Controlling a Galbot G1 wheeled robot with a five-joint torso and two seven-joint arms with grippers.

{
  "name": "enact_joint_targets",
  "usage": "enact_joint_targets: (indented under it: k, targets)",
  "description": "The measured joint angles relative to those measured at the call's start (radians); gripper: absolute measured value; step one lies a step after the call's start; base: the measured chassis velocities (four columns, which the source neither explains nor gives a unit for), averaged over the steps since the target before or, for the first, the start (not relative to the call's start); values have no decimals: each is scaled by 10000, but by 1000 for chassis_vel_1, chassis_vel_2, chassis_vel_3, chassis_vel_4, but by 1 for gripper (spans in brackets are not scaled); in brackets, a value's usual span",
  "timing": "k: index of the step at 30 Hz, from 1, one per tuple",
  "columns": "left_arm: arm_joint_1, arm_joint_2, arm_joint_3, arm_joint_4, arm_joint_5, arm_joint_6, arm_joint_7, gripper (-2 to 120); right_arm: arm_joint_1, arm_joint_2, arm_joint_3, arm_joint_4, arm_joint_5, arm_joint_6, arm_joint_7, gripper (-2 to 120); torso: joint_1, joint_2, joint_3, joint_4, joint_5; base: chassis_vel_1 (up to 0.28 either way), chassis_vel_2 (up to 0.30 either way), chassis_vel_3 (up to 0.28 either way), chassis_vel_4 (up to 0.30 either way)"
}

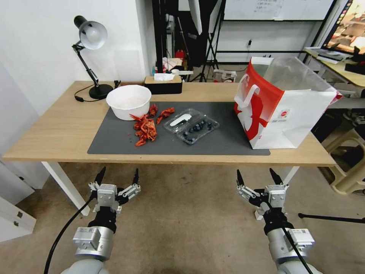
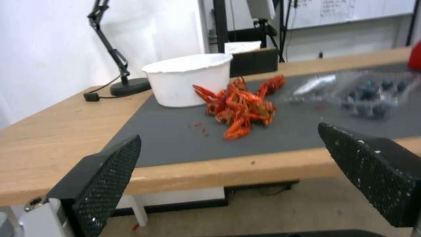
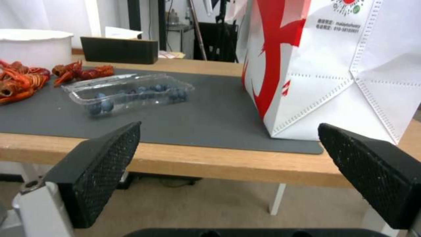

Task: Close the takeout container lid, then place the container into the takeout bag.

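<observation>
Looking down from the head camera, I see the container [image 1: 199, 129] lying open near the middle of the grey mat [image 1: 114, 140], its tray of blueberries toward the front edge and the takeout container lid [image 1: 181, 120] folded flat behind it, white label up. The takeout bag [image 1: 289, 114] stands upright on the mat's right end, mouth open. A white bowl [image 1: 128, 101] sits at the mat's back left corner, with red crayfish [image 1: 145, 128] between bowl and container. My left gripper [image 1: 117, 178] and right gripper [image 1: 257, 178] are held in front of the table's [image 1: 49, 129] front edge, both spread wide, holding nothing.

Left wrist camera: wide-apart fingers [image 2: 105, 179] frame the table's front edge, crayfish [image 2: 239, 107] ahead, container [image 2: 373, 95] off to one side.

Right wrist camera: fingers [image 3: 103, 163] wide too, container [image 3: 131, 93] and bag [image 3: 342, 65] beyond them on the mat.
</observation>
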Motion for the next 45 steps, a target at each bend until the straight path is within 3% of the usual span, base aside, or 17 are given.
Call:
enact_joint_targets:
  k: [5,7,10,11,14,18,45]
  targets:
    - [-17,403,307,-221,-439,136,-668,100,-183,-62,-53,430,138,-392,4,100,-1,1,-1,-6,2,0,0,0,0]
    - [-12,500,405,-260,-588,182,-867,100,-310,-119,-82,742,268,-720,3,100,0,0,1,3,-3,0,0,0,0]
    - [-21,934,818,-534,-1226,393,-1717,100,-656,-288,-189,1556,658,-1699,-33,100,0,1,0,-4,-6,0,0,0,0]
    - [-21,934,818,-534,-1226,393,-1717,100,-656,-288,-189,1556,658,-1699,-33,100,0,1,0,-4,-6,0,0,0,0]
    - [-31,1558,1391,-906,-2109,685,-2886,100,-617,-379,-150,1604,670,-1817,-40,100,0,0,0,-3,-2,0,0,0,0]
    - [12,1889,1716,-1047,-2549,760,-3538,100,-560,-376,-132,1446,614,-1637,-40,100,-1,0,0,-1,-1,0,0,0,0]
    - [35,1943,1918,-786,-2450,776,-3558,100,-372,-364,-42,1124,583,-1312,40,100,-1,0,0,-1,-4,0,0,0,0]
